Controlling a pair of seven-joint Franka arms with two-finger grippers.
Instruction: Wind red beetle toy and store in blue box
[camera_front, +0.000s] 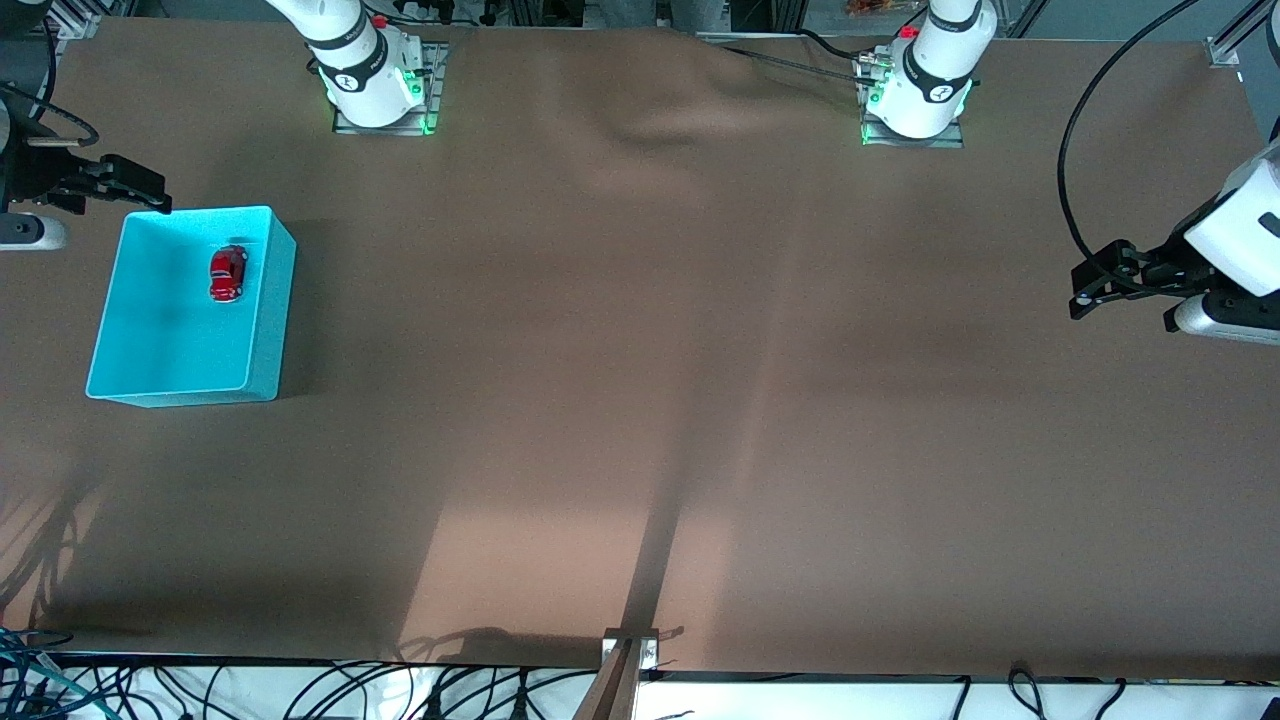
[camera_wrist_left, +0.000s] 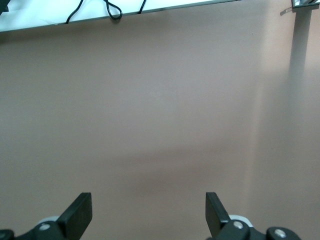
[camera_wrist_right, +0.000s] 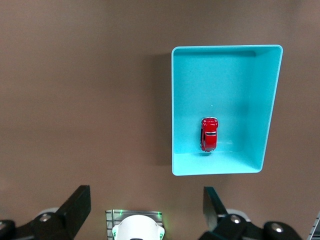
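Observation:
The red beetle toy (camera_front: 227, 272) lies on the floor of the blue box (camera_front: 170, 335), in the part of the box nearest the robots' bases. The box stands at the right arm's end of the table. My right gripper (camera_front: 135, 187) hangs open and empty in the air, just off the box's corner toward the table's end. Its wrist view looks down on the box (camera_wrist_right: 225, 85) and the toy (camera_wrist_right: 209, 134), with the fingers of the right gripper (camera_wrist_right: 146, 195) spread wide. My left gripper (camera_front: 1080, 292) waits open and empty over the left arm's end of the table; the left gripper (camera_wrist_left: 148, 197) has only brown table beneath it.
The brown table (camera_front: 640, 400) stretches between the arms. The two arm bases (camera_front: 375, 85) (camera_front: 915, 95) stand along its edge by the robots. A metal bracket (camera_front: 630, 650) and cables sit at the edge nearest the front camera.

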